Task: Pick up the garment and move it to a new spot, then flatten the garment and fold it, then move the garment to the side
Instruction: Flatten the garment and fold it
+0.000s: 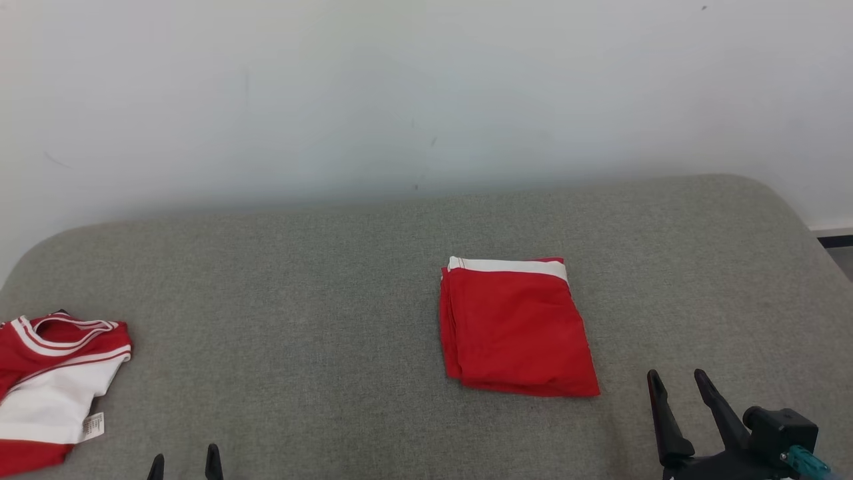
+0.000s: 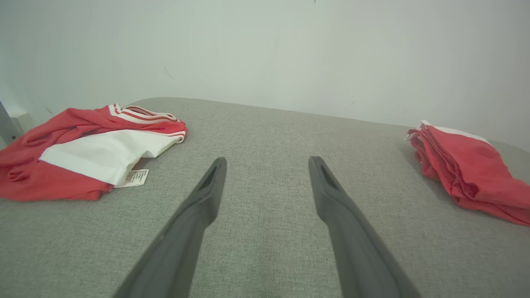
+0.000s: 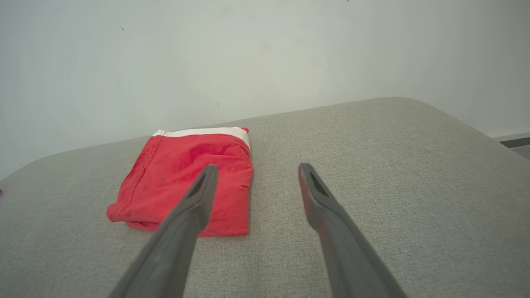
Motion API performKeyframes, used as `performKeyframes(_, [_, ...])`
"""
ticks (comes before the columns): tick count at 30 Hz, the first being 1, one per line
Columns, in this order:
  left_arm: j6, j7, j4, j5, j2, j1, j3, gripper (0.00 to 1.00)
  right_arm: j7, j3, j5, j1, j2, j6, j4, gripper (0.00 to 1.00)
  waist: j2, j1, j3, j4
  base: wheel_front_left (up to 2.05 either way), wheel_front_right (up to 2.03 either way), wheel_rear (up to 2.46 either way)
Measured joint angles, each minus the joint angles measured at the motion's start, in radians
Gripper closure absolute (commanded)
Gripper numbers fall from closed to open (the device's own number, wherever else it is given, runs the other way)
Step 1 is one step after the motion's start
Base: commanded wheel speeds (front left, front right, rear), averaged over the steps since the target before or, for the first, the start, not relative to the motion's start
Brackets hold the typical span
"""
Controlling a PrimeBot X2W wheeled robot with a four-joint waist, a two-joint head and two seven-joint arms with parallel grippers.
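- Two hands hang empty over the near edge of a grey upholstered bench; the fingers of each are spread wide.
- Left hand: only its fingertips show in the head view, at the lower left, above bare fabric.
- Right hand: lower right, just beside the near right corner of the folded red garment, not touching it.
- Folded red garment: a flat rectangle right of the bench's centre, its white band toward the wall.
- Red-and-white jersey: crumpled at the left edge, well apart from the folded piece, its label exposed.
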Motion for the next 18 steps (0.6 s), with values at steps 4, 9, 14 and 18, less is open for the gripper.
performKeyframes(4, [-0.006,0.0,0.018,0.008,0.0,0.001,0.009,0.0,-0.012,0.006,0.006,0.0,-0.001,0.0,0.028,0.0,0.0,0.0,-0.007,-0.007,0.0,0.0,0.0])
performKeyframes(9, [-0.013,0.0,0.029,0.008,0.0,0.005,0.019,0.0,-0.022,0.015,0.008,0.0,0.0,0.0,0.048,0.0,0.0,0.0,-0.014,-0.015,0.0,0.0,0.0])
performKeyframes(14, [-0.015,0.0,0.031,0.009,0.0,0.008,0.024,0.0,-0.025,0.024,0.01,-0.002,0.0,0.0,0.058,0.0,0.0,0.0,-0.012,-0.018,0.0,0.0,0.0])
performKeyframes(18, [-0.021,0.0,0.032,0.011,0.0,0.007,0.025,0.0,-0.026,0.03,0.01,-0.003,-0.001,0.0,0.06,0.0,0.0,0.0,-0.007,-0.017,0.0,0.0,0.0])
